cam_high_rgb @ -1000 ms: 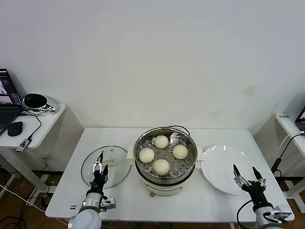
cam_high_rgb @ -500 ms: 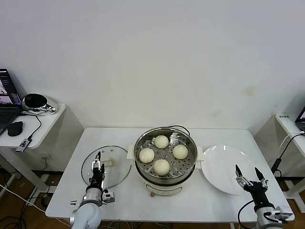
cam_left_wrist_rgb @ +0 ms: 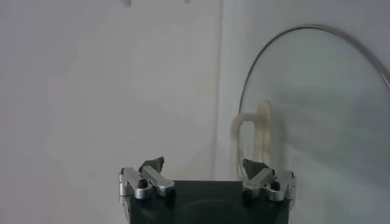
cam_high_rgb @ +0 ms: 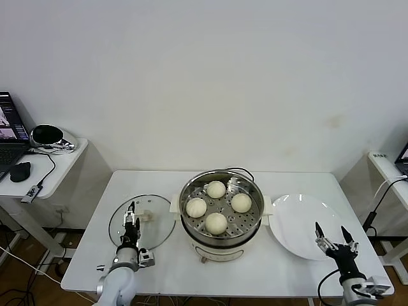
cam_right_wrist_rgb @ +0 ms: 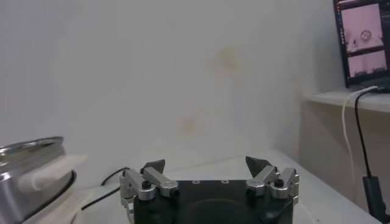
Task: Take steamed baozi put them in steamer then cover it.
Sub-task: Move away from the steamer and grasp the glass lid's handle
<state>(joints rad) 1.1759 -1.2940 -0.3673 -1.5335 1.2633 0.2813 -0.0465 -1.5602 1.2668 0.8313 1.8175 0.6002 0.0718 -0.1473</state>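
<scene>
Overhead, the head camera is taking in the whole table [cam_high_rgb: 95,268]: the steamer [cam_high_rgb: 220,213] is sitting at its middle, with four baozi [cam_high_rgb: 216,222] lying on the perforated tray inside, spaced apart in a diamond. The cover [cam_high_rgb: 142,229] is lying flat on the table to the steamer's left, off the pot, and a white plate [cam_high_rgb: 302,224] is sitting bare just to its right. The left gripper [cam_high_rgb: 131,224] is hovering over the near part of the cover with its fingers apart, holding nothing. The right gripper [cam_high_rgb: 333,237] is hanging at the near edge of the plate, its fingers also spread wide and empty.

The left wrist camera is giving what the head view cannot: the cover's cream handle [cam_left_wrist_rgb: 255,135] is lying close beyond the left gripper [cam_left_wrist_rgb: 202,167], roughly in line with one fingertip, with the metal rim [cam_left_wrist_rgb: 292,33] curving away past it. The right wrist camera is looking level across the table past the right gripper [cam_right_wrist_rgb: 206,164], catching only the steamer's steel wall [cam_right_wrist_rgb: 24,176] and one cream side handle [cam_right_wrist_rgb: 52,173], and a lit monitor [cam_right_wrist_rgb: 362,39] on a side desk.

The table is white and is standing against a plain white wall. A second desk to the robot's left is carrying a laptop [cam_high_rgb: 9,137], a mouse [cam_high_rgb: 20,171] and a headset [cam_high_rgb: 47,135].
</scene>
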